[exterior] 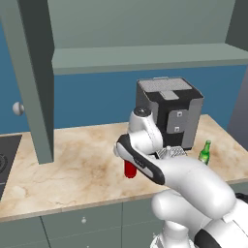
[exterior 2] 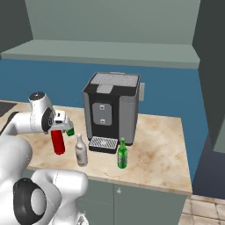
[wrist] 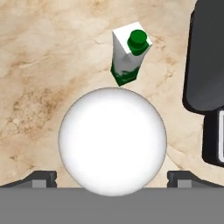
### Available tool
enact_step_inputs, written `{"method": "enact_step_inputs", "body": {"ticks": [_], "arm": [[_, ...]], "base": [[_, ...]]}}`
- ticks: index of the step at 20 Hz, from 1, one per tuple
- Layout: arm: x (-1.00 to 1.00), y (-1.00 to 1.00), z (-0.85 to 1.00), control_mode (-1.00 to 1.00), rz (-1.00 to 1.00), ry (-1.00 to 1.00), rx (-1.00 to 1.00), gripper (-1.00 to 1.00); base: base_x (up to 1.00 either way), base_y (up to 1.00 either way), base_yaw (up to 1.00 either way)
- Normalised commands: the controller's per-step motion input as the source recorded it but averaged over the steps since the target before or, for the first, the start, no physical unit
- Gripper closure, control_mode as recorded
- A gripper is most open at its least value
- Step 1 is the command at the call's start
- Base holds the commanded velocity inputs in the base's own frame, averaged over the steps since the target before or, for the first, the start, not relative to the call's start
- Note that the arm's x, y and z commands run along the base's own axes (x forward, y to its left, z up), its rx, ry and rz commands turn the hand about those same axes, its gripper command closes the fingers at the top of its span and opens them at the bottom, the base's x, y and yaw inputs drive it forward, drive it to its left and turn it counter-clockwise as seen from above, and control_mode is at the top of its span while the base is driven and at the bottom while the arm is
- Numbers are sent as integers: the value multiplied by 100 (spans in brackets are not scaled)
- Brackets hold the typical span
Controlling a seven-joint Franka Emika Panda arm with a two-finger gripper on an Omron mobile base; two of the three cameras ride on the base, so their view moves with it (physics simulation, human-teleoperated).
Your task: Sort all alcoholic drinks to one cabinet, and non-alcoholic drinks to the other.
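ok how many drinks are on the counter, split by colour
green glass bottle: 1
pale grey-beige bottle: 1
red bottle with white cap: 1
green-and-white carton: 1
total: 4

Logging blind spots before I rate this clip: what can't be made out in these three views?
- Red bottle: left base view, the arm covers all but its lower part; hand view, its white cap hides the body.
- Gripper: hand view, fingertips spread either side of the cap; contact cannot be told.
- Carton: right base view, mostly hidden behind the hand.
- Pale bottle: left base view, behind the arm.
- Cabinet door: cut off by the top edge.
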Motion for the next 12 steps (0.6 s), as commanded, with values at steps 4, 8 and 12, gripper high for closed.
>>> {"method": "enact_step_inputs", "body": {"ticks": [4,8,12], "arm": [[7,2,-8,-100,0,-1,3,-100],[6,0,-10,-100,0,-2,2,-100],[3,2,-10,-100,0,-5,0,-100]], "base": [[0,0,0],[0,0,0],[0,0,0]]}}
